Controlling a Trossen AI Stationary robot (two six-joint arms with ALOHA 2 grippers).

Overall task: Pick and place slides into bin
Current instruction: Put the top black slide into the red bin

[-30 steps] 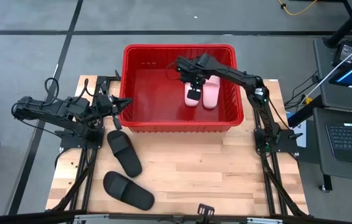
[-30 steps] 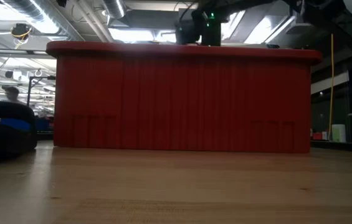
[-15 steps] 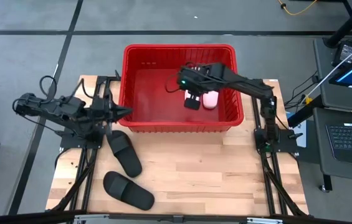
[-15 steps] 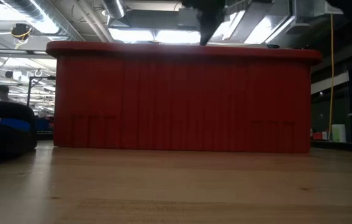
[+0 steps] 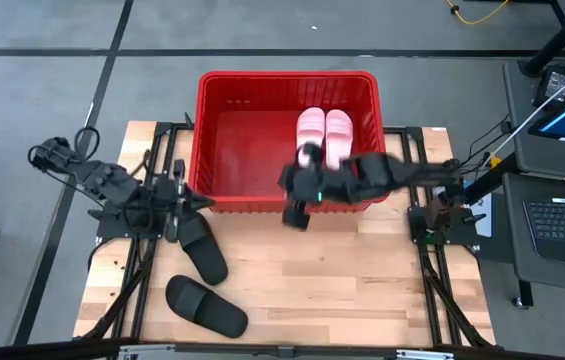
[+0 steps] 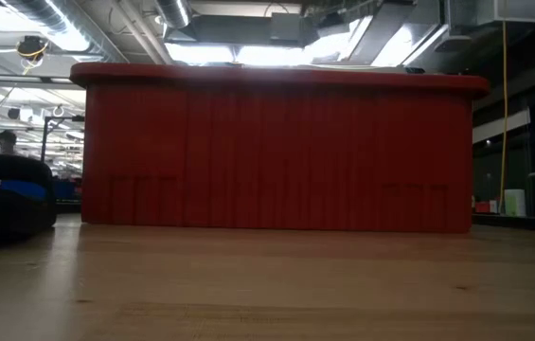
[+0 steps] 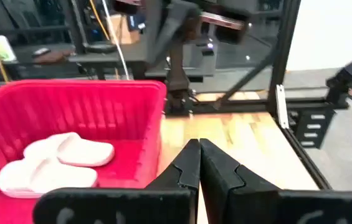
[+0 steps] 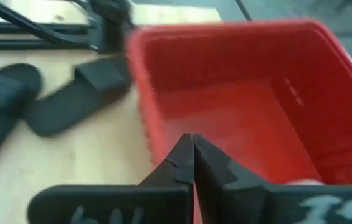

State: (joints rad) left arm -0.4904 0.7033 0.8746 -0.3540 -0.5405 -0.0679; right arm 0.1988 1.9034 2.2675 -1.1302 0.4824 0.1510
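Pink slides (image 5: 324,136) binned; black slides (image 5: 200,246) on bench. Both jaws closed, empty. Open left gripper (image 5: 198,200) before descending on nearest strap.

A large red slotted bin (image 5: 212,140) stands at the table's far edge. The light pink pair of slides (image 5: 324,134) lies side by side on its floor, toward the far right corner. The two black slides, one (image 5: 200,246) just near the bin's left end, the other (image 5: 206,307) nearer still, lie on the wood.
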